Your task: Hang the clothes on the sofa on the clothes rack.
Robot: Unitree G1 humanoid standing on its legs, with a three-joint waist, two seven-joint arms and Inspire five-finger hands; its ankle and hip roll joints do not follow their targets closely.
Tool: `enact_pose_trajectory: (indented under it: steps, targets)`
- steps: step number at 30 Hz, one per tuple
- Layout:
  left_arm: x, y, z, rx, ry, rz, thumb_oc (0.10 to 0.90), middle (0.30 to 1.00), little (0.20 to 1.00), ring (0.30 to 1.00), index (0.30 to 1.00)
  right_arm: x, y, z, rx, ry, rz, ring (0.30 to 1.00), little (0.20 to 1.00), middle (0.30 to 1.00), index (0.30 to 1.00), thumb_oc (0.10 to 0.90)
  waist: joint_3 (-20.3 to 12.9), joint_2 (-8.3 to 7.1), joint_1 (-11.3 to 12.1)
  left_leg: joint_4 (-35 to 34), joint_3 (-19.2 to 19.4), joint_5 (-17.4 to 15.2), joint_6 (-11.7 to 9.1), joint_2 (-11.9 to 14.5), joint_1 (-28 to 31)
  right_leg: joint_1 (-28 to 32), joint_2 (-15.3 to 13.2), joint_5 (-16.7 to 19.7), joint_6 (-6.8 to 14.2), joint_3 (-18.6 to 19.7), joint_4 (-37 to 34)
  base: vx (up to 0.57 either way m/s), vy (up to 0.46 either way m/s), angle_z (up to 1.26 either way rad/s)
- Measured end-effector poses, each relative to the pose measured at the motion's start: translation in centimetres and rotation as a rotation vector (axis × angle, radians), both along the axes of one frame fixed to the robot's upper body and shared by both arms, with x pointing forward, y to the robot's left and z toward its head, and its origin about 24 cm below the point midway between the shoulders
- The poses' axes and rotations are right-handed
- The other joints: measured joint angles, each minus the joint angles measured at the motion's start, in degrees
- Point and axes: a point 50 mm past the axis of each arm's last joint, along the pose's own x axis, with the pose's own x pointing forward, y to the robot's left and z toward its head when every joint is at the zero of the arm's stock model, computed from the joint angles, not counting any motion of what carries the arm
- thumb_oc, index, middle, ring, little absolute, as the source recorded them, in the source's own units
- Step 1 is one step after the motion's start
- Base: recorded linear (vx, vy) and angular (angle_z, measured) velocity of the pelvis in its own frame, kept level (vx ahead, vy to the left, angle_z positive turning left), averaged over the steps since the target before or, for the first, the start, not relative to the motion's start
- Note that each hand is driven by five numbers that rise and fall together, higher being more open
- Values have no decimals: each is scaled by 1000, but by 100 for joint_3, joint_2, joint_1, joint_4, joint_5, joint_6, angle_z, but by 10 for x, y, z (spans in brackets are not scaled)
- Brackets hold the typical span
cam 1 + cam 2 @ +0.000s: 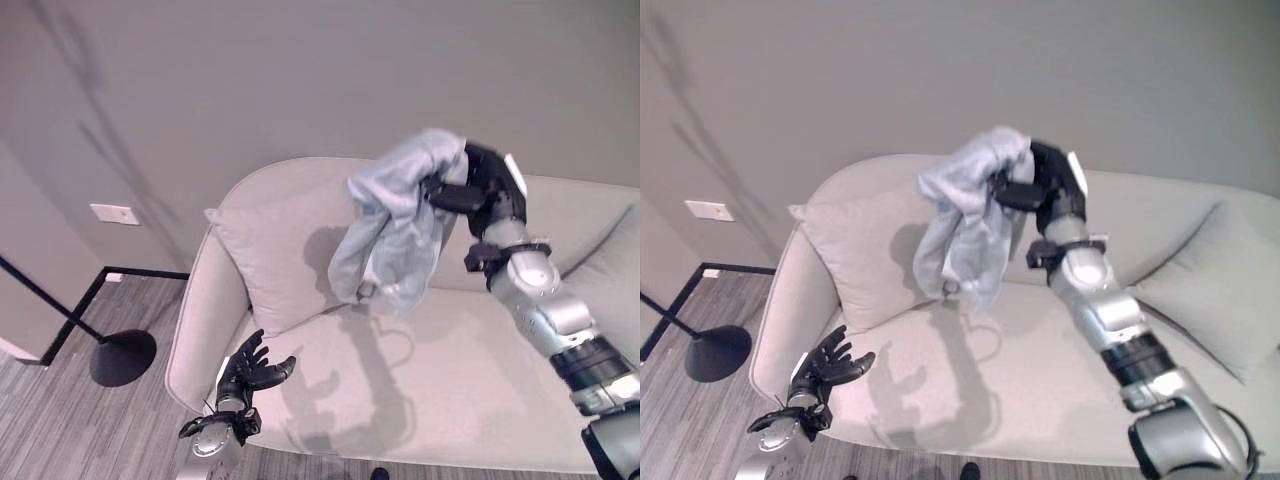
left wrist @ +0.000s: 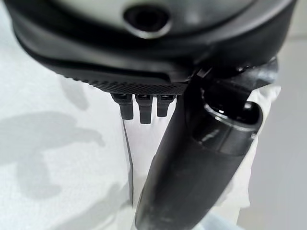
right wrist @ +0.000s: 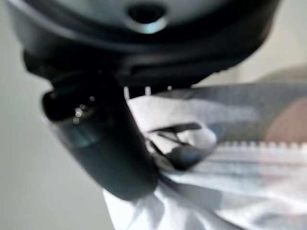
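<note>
A pale grey sofa (image 1: 440, 380) fills the lower half of the head views, its rounded left arm ending just short of a strip of wood floor (image 1: 60, 420), its back against a plain grey wall (image 1: 300, 70). The seat is bare and open across its middle; one cushion (image 1: 270, 260) leans in the left corner, and the right eye view takes in more of a second cushion (image 1: 1210, 290) at the far right end. A black lamp base (image 1: 122, 357) with its slanting pole sits on the floor left of the sofa, close beside it, below a white wall plate (image 1: 114, 213). The light blue garment (image 1: 395, 230) hangs bunched in the air above the seat, in front of the backrest and clear of both cushions, its lower folds not touching the sofa. The right hand (image 1: 478, 190) is raised high and clamped on the garment's top; its wrist view shows thumb (image 3: 103, 153) pinching the cloth. The left hand (image 1: 250, 372) is low at the seat's front left edge, fingers spread, holding nothing.
</note>
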Motion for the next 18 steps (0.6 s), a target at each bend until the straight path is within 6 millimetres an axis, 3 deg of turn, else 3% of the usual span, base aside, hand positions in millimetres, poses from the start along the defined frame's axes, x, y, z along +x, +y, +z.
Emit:
enact_pose_trajectory:
  steps: [3, 9, 12, 13, 15, 18]
  targets:
    - [6, 2, 5, 109, -24, -26, 800, 900, 900, 900, 900, -11, 7, 24, -36, -81, 82, 300, 300, 300, 300, 400, 0, -1, -13, 0, 22, -1, -1, 32, 7, -5, 36, -5, -7, 18, 0, 10, -9, -4]
    - [25, 17, 27, 385, -128, -72, 800, 900, 900, 900, 900, -20, 6, 48, -303, -109, 187, 300, 300, 300, 300, 400, -10, -32, -12, 0, 58, -10, -20, 62, 28, -3, 63, -12, -14, 48, 0, 0, 1, -1]
    - [33, 53, 58, 625, -245, -7, 800, 900, 900, 900, 900, -26, -9, 48, -491, -49, 205, 300, 300, 300, 300, 400, -31, -67, -142, 1, 169, -41, -49, 73, 88, -17, 80, -13, -14, 155, -39, 5, -2, -18]
    - [37, 54, 69, 637, -294, 3, 800, 900, 900, 900, 900, -28, -14, 47, -525, -31, 198, 300, 300, 300, 300, 400, -32, -65, -153, 1, 191, -49, -51, 75, 93, -19, 82, -15, -15, 161, -40, 16, -1, -8]
    - [42, 52, 110, 745, -480, -38, 800, 900, 900, 900, 900, -31, -20, 43, -615, -2, 209, 300, 300, 300, 300, 400, -32, -65, -133, 1, 231, -72, -49, 83, 112, -21, 87, -16, -17, 171, -39, 9, 2, -9]
    - [44, 48, 146, 761, -671, -6, 800, 900, 900, 900, 900, -32, -18, 40, -642, 8, 243, 300, 300, 300, 300, 400, -41, -44, -124, 1, 245, -85, -52, 82, 138, -8, 90, -20, -15, 177, -37, 0, 1, -2]
